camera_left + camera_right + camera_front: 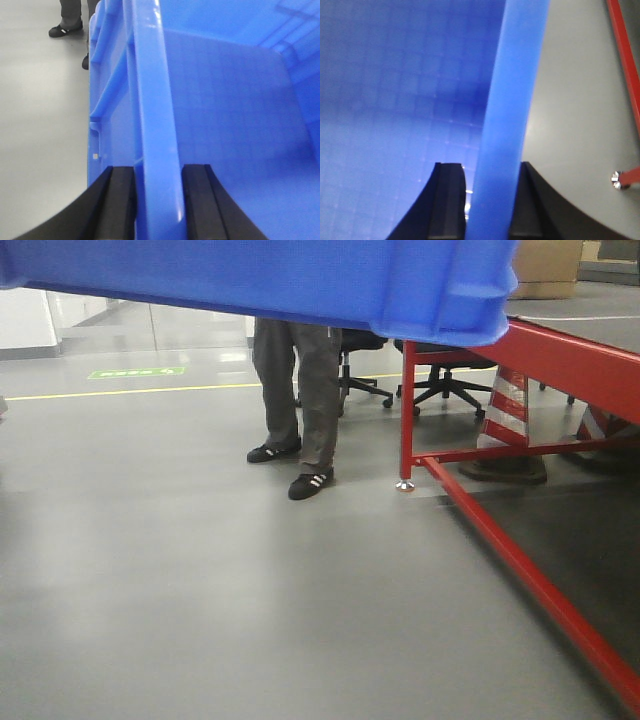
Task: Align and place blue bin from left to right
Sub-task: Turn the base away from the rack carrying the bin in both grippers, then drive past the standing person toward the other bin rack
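Pinching the blue bin (300,280): left pincer (158,175), right pincer (492,172) (floor label (136,371) blurred).

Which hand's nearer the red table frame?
Right. The right hand clamps the blue bin by the rim beside the red table frame; the left hand clamps the opposite rim, bin interior between.

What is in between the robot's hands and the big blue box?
Nothing. The left gripper and the right gripper each already have the blue bin by its rim, which sits between their black fingers, one finger inside the bin and one outside. Nothing else is in the gap.
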